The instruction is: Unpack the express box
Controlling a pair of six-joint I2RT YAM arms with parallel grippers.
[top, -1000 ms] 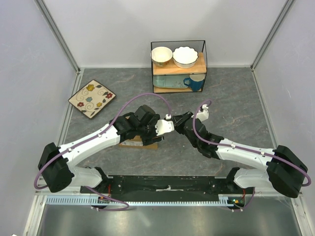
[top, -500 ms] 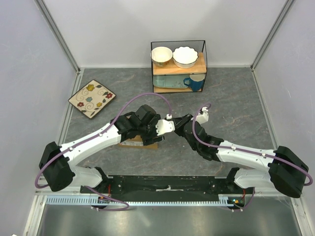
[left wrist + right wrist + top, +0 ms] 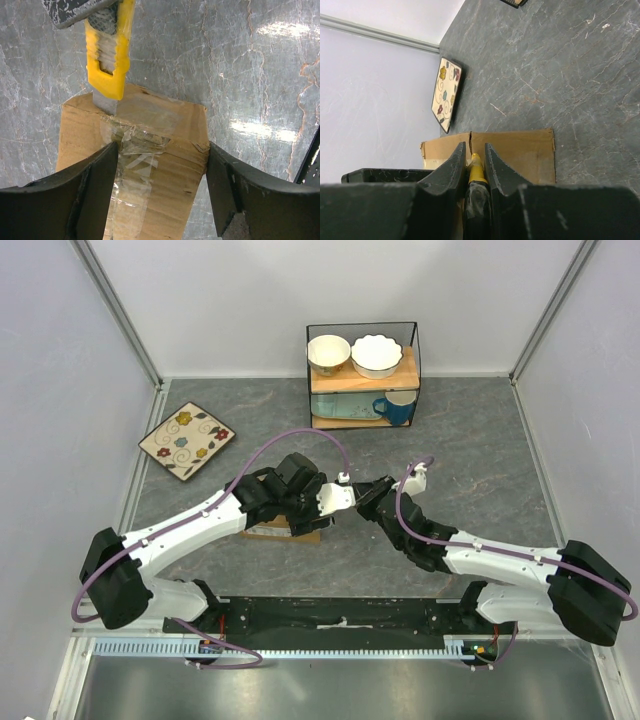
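You had one express box [image 3: 150,125] on the desk [image 3: 480,470], one yellow utility knife [image 3: 107,55], one flowered plate [image 3: 187,439] and one wire shelf [image 3: 360,383]. On that shelf you had two bowls, a plain bowl [image 3: 328,353] and a scalloped bowl [image 3: 376,355], and one blue mug [image 3: 396,408]. You had two end effectors: the left end effector [image 3: 161,150] and the right end effector [image 3: 475,147].

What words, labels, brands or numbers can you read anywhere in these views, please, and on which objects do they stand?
No text is readable in any view.
brown cardboard express box: clear tape only; the pale patch on its near side in the top view is too small to read.
yellow plastic utility knife: no marking visible.
square floral ceramic plate: pattern only, no lettering.
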